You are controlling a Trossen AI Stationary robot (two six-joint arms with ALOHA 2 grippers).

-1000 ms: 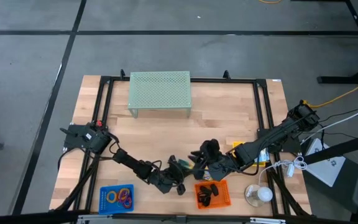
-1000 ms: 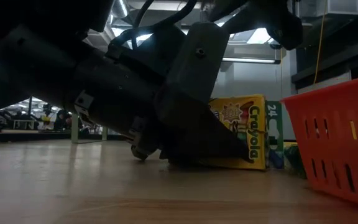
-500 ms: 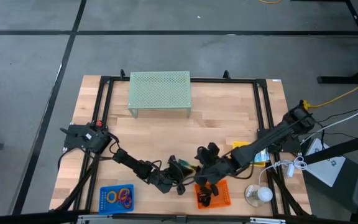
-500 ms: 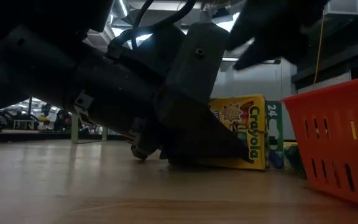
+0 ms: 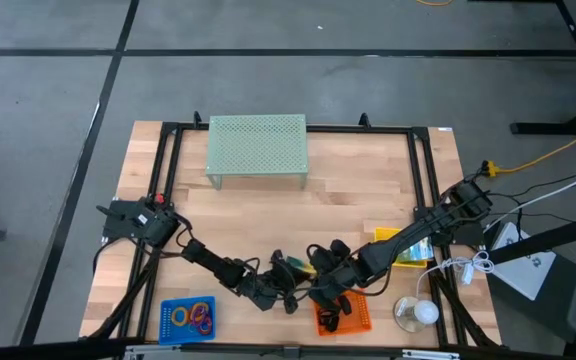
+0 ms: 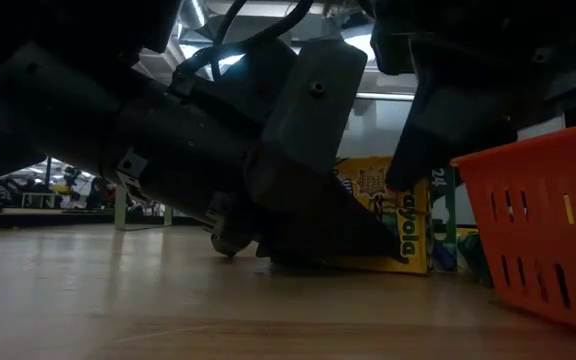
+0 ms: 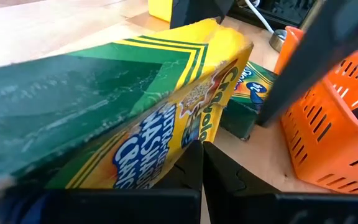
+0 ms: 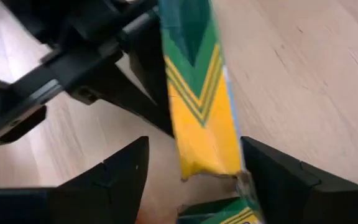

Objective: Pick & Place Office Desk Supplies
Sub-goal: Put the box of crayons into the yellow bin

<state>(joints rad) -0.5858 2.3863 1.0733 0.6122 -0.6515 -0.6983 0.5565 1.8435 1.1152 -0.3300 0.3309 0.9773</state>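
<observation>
A green-and-yellow crayon box (image 5: 294, 266) stands tilted on the table near the front middle, also seen in the low view (image 6: 400, 215). My left gripper (image 5: 286, 290), shut, slants down to the table at the box's lower edge (image 7: 202, 163). My right gripper (image 5: 320, 285) is open. In the right wrist view (image 8: 193, 146) its fingers stand on either side of the box's yellow end (image 8: 205, 137); whether they touch it I cannot tell. A second crayon box (image 7: 248, 98) lies flat beside the orange basket (image 7: 328, 143). My left gripper's shut fingers (image 7: 188, 167) lie under the crayon box's lower long edge (image 7: 178, 155), slanting down toward the table from the left. The box leans tilted over the fingers. Its bottom edge (image 6: 388, 266) rests on the table.
The orange basket (image 5: 360, 322) with black clips stands at the front edge, right of both grippers. A blue basket (image 5: 171, 306) with coloured rings is at the front left. The pale green mesh riser (image 5: 258, 150) stands at the far middle. Another yellow box (image 5: 400, 242) and a white bulb (image 5: 420, 312) lie right.
My right gripper has gone toward the table's near edge and come down to the tilted crayon box, so that it now shows in front of the box in the low view. The box and my left gripper have kept still.
</observation>
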